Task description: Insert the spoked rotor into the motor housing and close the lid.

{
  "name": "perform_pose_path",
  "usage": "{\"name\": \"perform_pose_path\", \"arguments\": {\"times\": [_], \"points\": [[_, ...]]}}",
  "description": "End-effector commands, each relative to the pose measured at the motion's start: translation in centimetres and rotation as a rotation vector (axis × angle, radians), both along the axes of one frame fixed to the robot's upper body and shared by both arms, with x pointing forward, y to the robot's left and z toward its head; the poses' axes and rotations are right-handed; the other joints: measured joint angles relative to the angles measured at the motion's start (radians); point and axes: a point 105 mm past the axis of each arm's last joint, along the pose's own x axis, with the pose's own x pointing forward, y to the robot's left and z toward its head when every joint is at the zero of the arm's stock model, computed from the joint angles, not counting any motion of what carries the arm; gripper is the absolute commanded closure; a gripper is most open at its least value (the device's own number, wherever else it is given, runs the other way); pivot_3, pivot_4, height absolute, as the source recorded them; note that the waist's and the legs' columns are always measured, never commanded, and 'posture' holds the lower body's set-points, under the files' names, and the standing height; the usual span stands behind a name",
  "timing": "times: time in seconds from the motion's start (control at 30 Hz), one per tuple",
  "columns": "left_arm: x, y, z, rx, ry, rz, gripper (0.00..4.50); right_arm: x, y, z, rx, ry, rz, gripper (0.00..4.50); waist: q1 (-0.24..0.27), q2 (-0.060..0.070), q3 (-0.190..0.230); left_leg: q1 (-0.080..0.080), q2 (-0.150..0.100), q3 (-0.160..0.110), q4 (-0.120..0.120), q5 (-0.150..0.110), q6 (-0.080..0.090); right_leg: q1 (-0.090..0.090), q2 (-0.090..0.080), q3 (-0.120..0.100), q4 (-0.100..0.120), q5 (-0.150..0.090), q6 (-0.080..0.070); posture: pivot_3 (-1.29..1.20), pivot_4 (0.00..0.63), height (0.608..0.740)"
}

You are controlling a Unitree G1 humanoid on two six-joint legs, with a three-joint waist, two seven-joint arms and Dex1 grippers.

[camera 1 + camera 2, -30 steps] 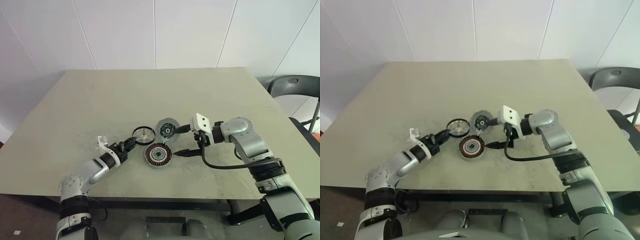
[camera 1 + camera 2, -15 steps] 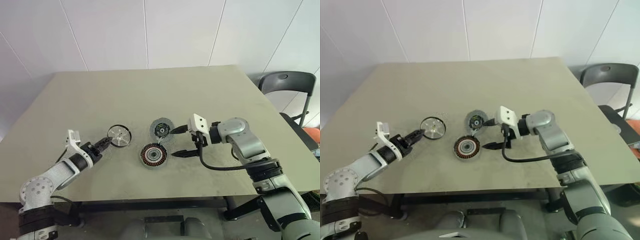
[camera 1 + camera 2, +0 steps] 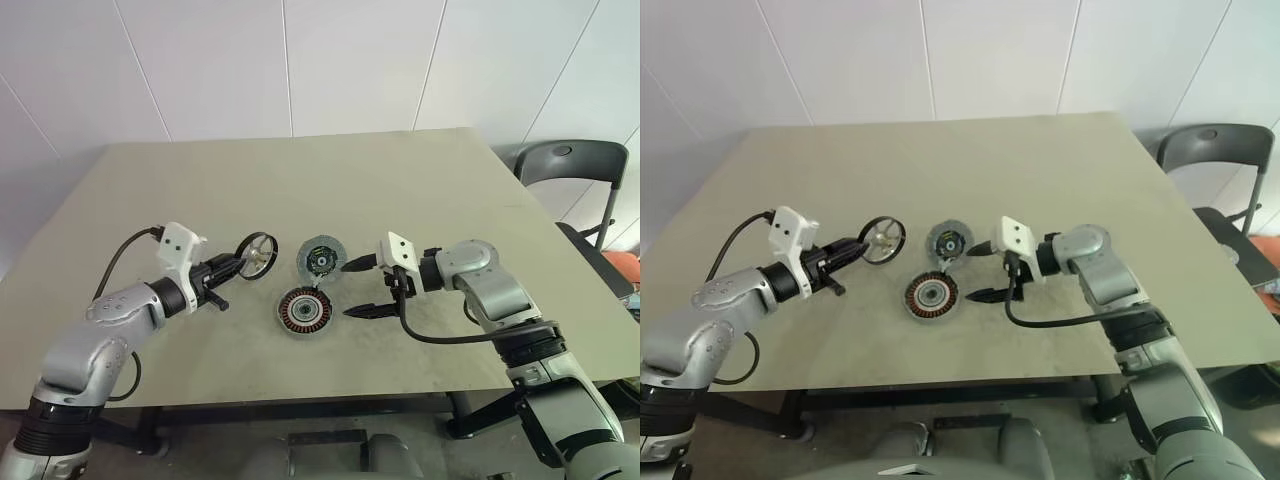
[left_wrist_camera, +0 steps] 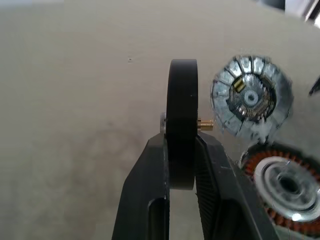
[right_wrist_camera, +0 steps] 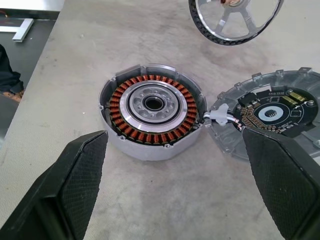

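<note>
My left gripper [image 3: 238, 266] is shut on the rim of the spoked rotor [image 3: 256, 255], a thin black ring with silver spokes. The rotor hangs above the table, standing on edge, to the left of the other parts. In the left wrist view the black rim [image 4: 182, 120] sits edge-on between the fingers. The motor housing [image 3: 304, 311], a silver cup with coppery windings, rests open on the table. Just behind it lies the lid [image 3: 322, 259], joined to it by a short wire [image 5: 220, 116]. My right gripper [image 3: 360, 288] hovers to the right of both, open and empty.
The parts sit near the middle of a large beige table [image 3: 200, 190], with bare surface all round them. A dark chair [image 3: 575, 165] stands beyond the table's right edge. A black cable [image 3: 440, 335] loops under my right wrist.
My left gripper has lifted the rotor off the table and rolled it from lying flat to standing on edge. The right gripper has kept still. The camera view has shifted.
</note>
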Motion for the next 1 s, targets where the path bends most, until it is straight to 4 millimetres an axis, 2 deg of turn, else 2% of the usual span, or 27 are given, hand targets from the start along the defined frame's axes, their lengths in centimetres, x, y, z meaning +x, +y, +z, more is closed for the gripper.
{"name": "perform_pose_path", "arguments": {"times": [0.03, 0.27, 0.4, 0.53, 0.67, 0.8, 1.0], "points": [[-0.3, -1.1, 1.4, 0.167, -0.188, -0.080, 4.10, 0.3, -0.1, 1.2, 0.010, -0.049, 0.006, 0.00, 0.001, 0.000, 0.000, 0.000, 0.000, 0.000, 0.000, 0.000, 0.000, 0.000, 0.000, 0.000, 0.000, 0.000, 0.000, 0.00, 0.000, 0.740], [-0.1, -2.5, 1.4, 0.507, -0.480, -0.174, 4.10, 0.5, -0.2, 1.0, 0.004, -0.044, 0.006, 0.00, 0.002, 0.000, 0.000, 0.000, 0.000, 0.000, 0.000, 0.000, 0.000, 0.000, 0.000, 0.000, 0.000, 0.001, 0.002, 0.00, 0.000, 0.740], [-0.5, -3.5, 1.6, 0.626, -0.643, -0.259, 4.10, 0.5, -0.2, 1.0, 0.002, -0.043, 0.009, 0.00, 0.002, 0.000, 0.000, 0.000, 0.000, 0.000, 0.000, 0.000, 0.000, 0.000, 0.000, 0.000, 0.000, 0.002, 0.004, 0.00, 0.000, 0.740], [-1.4, -4.8, 1.2, 0.643, -0.750, -0.363, 4.10, 0.5, -0.2, 1.0, 0.001, -0.043, 0.012, 0.00, 0.003, 0.000, 0.000, 0.000, 0.000, 0.000, 0.001, 0.000, 0.000, 0.000, 0.000, 0.000, 0.000, 0.002, 0.004, 0.00, 0.000, 0.740], [-2.2, -5.9, 0.4, 0.632, -0.781, -0.452, 4.10, 0.4, -0.1, 1.0, 0.000, -0.044, 0.015, 0.00, 0.002, 0.000, 0.000, 0.001, 0.000, 0.000, 0.000, 0.000, 0.001, 0.000, 0.000, 0.000, 0.001, 0.002, 0.004, 0.00, 0.000, 0.740], [-2.5, -6.3, -0.3, 0.617, -0.761, -0.509, 4.10, 0.4, -0.1, 1.1, 0.001, -0.046, 0.013, 0.00, 0.001, 0.000, 0.000, 0.002, 0.000, 0.000, 0.001, 0.000, 0.001, 0.002, 0.000, 0.000, 0.003, 0.002, 0.005, 0.00, 0.000, 0.740], [-3.3, -6.8, -1.5, 0.696, -0.826, -0.624, 4.10, 0.4, -0.3, 1.0, -0.001, -0.044, 0.010, 0.00, 0.001, 0.000, 0.000, 0.004, 0.000, 0.000, 0.002, 0.000, 0.001, 0.003, 0.000, 0.000, 0.004, 0.002, 0.005, 0.00, 0.000, 0.740]]}}
